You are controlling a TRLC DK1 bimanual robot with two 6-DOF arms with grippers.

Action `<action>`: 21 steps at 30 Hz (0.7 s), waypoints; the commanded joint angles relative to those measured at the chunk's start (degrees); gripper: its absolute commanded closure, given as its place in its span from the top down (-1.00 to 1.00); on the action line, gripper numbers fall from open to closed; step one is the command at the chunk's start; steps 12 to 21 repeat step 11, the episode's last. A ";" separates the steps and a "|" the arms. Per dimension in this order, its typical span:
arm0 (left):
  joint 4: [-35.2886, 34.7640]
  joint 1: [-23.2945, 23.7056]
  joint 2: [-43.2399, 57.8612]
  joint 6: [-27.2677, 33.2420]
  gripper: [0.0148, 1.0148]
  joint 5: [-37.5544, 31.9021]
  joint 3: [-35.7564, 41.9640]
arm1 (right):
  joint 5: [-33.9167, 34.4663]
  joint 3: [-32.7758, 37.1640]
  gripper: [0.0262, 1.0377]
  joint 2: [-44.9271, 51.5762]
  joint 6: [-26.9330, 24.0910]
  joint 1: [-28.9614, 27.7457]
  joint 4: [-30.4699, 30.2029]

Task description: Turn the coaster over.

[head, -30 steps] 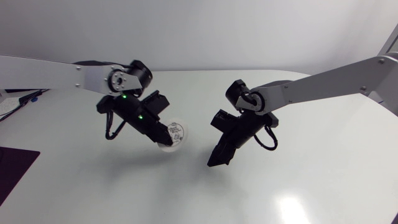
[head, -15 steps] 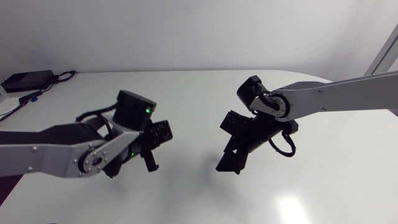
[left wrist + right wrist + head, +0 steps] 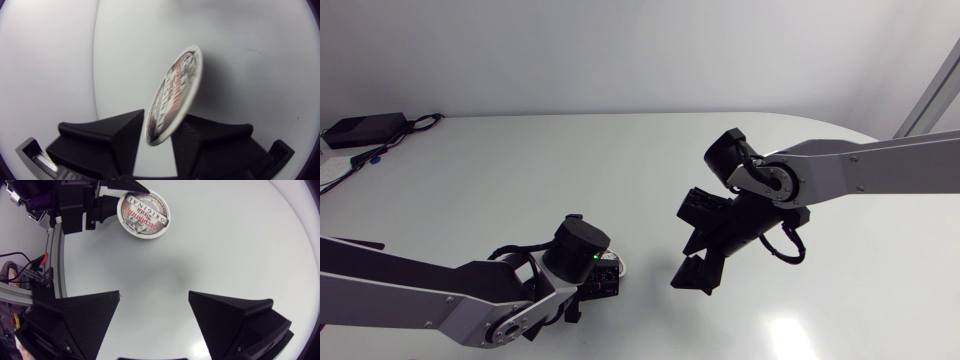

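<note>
Your left gripper has the coaster pinched near its rim, fingers closed on both faces. The disc stands edge-on, with its printed side turned toward your right gripper. That one hangs well apart from the coaster, fingers spread wide with nothing in them. Plain white counter lies between it and the coaster, and the counter's far edge is well away from the coaster. I can't tell if the coaster's free rim touches the counter.
</note>
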 commanded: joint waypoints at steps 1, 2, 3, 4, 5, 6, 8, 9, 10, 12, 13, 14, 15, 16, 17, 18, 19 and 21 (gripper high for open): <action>0.92 -0.72 0.04 1.77 0.96 -0.87 -1.07 | 0.72 -1.54 0.92 -1.65 0.81 0.31 0.19; 0.92 -0.81 -0.83 1.86 0.96 -0.87 -1.16 | 0.72 -1.62 0.92 -1.91 0.90 0.31 0.19; 0.57 -0.81 -1.71 1.86 0.96 -0.87 -1.24 | 0.72 -1.62 0.92 -2.26 1.07 0.40 0.19; 0.13 -0.81 -2.77 1.86 0.96 -0.87 -1.33 | 0.72 -1.62 0.92 -2.44 1.16 0.40 0.19; -0.49 -0.55 -3.74 1.86 0.96 -0.79 -1.42 | 0.72 -1.54 0.92 -2.70 1.25 0.49 0.10; -1.72 -0.28 -5.23 1.77 0.95 -0.79 -1.42 | 0.72 -1.54 0.92 -2.97 1.33 0.57 0.10; -5.15 0.33 -9.18 0.98 0.95 0.18 -0.89 | 0.72 -1.36 0.92 -3.41 1.60 0.84 0.10; -6.82 0.86 -10.94 0.28 0.95 1.24 -0.54 | 0.72 -1.27 0.92 -3.41 1.77 0.93 0.10; -7.70 1.47 -12.17 0.01 0.95 1.85 -0.45 | 0.72 -1.18 0.92 -3.41 1.86 1.01 0.10; -9.28 1.91 -14.02 -0.78 0.95 2.82 -0.01 | 0.72 -1.10 0.92 -3.41 2.04 1.19 0.10; -9.28 1.91 -14.02 -0.78 0.95 2.82 -0.01 | 0.72 -1.10 0.92 -3.41 2.04 1.19 0.10; -9.28 1.91 -14.02 -0.78 0.95 2.82 -0.01 | 0.72 -1.10 0.92 -3.41 2.04 1.19 0.10; -9.28 1.91 -14.02 -0.78 0.95 2.82 -0.01 | 0.72 -1.10 0.92 -3.41 2.04 1.19 0.10; -9.28 1.91 -14.02 -0.78 0.95 2.82 -0.01 | 0.72 -1.10 0.92 -3.41 2.04 1.19 0.10; -9.28 1.91 -14.02 -0.78 0.95 2.82 -0.01 | 0.72 -1.10 0.92 -3.41 2.04 1.19 0.10; -9.28 1.91 -14.02 -0.78 0.95 2.82 -0.01 | 0.72 -1.10 0.92 -3.41 2.04 1.19 0.10; -9.28 1.91 -14.02 -0.78 0.95 2.82 -0.01 | 0.72 -1.10 0.92 -3.41 2.04 1.19 0.10; -9.28 1.91 -14.02 -0.78 0.95 2.82 -0.01 | 0.72 -1.10 0.92 -3.41 2.04 1.19 0.10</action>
